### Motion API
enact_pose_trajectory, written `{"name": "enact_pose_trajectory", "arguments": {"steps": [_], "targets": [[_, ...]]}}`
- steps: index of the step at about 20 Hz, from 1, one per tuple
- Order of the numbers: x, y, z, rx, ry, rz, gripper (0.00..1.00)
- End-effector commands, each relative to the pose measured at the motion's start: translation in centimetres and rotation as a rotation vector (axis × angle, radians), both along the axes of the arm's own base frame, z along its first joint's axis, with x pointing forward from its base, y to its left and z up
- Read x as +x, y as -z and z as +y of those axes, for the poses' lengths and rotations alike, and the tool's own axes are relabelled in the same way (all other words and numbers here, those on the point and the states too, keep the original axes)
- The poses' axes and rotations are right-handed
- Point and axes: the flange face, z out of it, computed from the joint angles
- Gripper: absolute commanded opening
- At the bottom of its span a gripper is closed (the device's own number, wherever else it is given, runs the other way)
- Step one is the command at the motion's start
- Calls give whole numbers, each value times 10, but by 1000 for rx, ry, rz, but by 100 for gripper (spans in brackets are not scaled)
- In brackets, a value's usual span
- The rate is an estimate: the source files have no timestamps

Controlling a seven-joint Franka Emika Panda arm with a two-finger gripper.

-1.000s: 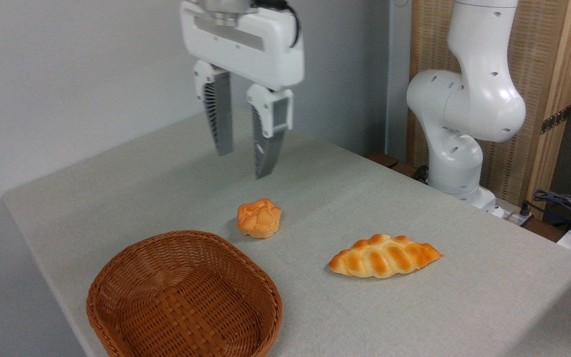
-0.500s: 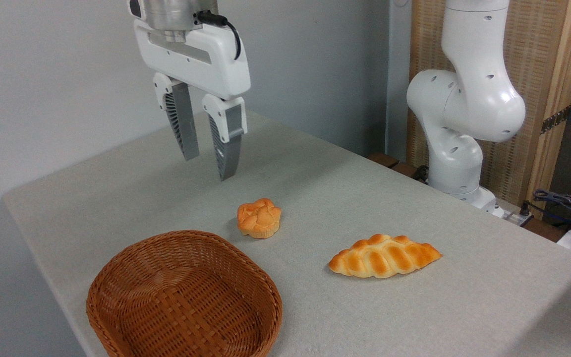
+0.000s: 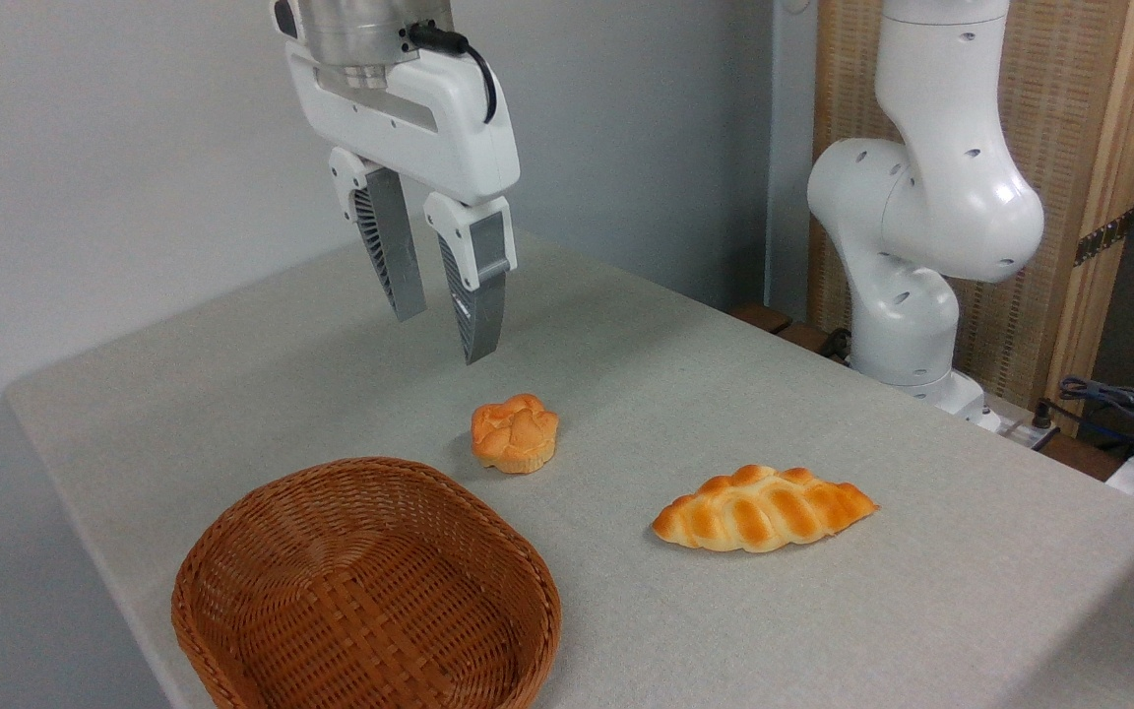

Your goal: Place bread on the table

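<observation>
Braided glossy bread (image 3: pixel 762 508), cloth-covered table (image 3: pixel 724 364)

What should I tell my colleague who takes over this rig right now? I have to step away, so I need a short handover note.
End effector: open, empty, raised above the table, up and to the left of the small bun.
Bread: the braided loaf lies flat on the table, right of the wicker basket, touching nothing else.
Basket: nothing in it.
Done: the bread rests on the table, free of the end effector, but nothing has been placed in the basket yet.
Left: probably putting the bread into the basket.
</observation>
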Motion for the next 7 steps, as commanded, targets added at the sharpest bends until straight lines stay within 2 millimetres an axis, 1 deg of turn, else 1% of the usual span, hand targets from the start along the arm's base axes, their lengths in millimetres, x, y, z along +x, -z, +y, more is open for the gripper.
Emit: {"name": "enact_pose_trajectory", "arguments": {"steps": [1,7], "targets": [[2,-4,1,-3,14,16,100],[4,-4,2,-6,21,6,100]]}}
